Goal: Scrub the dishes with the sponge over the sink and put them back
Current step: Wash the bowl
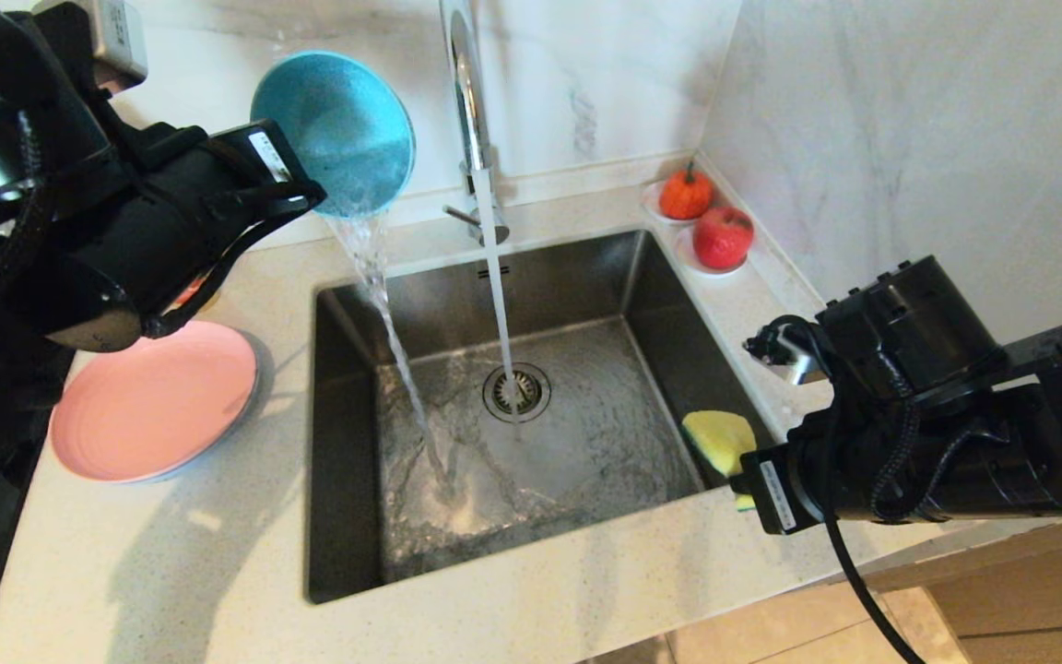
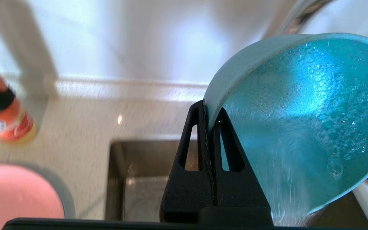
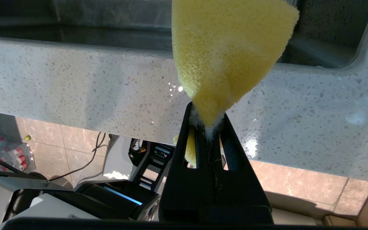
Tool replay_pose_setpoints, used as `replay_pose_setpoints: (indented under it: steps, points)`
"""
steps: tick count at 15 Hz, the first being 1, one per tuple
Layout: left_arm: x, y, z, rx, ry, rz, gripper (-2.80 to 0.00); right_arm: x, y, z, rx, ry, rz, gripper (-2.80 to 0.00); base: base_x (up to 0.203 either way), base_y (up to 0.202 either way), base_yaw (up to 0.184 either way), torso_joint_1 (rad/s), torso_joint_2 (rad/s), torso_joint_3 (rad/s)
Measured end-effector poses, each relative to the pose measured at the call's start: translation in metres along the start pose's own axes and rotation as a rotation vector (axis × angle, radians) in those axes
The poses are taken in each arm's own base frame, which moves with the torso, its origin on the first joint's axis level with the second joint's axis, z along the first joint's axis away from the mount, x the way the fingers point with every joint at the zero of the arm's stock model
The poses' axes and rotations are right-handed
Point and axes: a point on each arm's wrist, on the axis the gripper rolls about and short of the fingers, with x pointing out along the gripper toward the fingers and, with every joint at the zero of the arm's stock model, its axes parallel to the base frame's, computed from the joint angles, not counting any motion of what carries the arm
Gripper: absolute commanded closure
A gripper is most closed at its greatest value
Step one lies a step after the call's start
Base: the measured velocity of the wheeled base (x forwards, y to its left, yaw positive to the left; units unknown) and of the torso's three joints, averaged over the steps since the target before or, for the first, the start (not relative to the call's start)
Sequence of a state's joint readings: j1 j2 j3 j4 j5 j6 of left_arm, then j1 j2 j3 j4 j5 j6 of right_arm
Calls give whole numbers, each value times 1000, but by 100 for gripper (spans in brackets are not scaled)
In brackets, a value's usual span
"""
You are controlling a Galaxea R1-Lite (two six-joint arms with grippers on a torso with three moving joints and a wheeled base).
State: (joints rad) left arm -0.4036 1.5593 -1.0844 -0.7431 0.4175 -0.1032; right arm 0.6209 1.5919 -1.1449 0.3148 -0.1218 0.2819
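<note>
— Pouring was the step in hand, as I read it: the left gripper had its jaws pressed together on the rim of the small round matte teal-blue bowl, tipped over the back left corner of the large square brushed-steel sink so that water ran out of it into the basin.

— And the sponge?

— The right gripper pinched the small yellow sponge by one end, foam at the pinch, and hung at the sink's front right edge, above the speckled pale stone counter. I couldn't make out the green scouring side from the wrist view. Nothing touched the bowl but the left fingers.

— Where were the other dishes?

— The wide flat pink plate lay on the counter left of the sink, stacked on what looked like a grey-blue plate, only its rim showing. The tall chrome faucet was running straight onto the round drain strainer.

— So what did the next move call for?

— Emptying the bowl fully, I judged, then either bringing sponge and bowl together over the basin or setting the bowl back on the counter. The thin rim grip was wet, so it called for a slow turn of the wrist.
</note>
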Motion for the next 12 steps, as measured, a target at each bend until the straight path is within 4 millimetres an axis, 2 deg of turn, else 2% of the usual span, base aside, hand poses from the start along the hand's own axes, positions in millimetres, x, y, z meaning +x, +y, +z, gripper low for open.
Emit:
replay_pose_setpoints:
  steps: [4, 6, 9, 12]
  points:
    - [-22, -1, 11, 42, -179, -56, 0, 4, 1, 0, -1, 9, -3, 0, 0, 0, 0, 0, 0, 0]
    - [-30, -1, 12, 62, -207, -70, 0, 5, 1, 0, -2, 11, -4, 0, 0, 0, 0, 0, 0, 0]
    - [-43, 4, 0, 84, -228, -91, 0, 4, 1, 1, -2, 7, -4, 0, 0, 0, 0, 0, 0, 0]
    - [-53, 9, 3, 127, -336, -80, 0, 4, 1, 1, -2, 5, -3, 0, 0, 0, 0, 0, 0, 0]
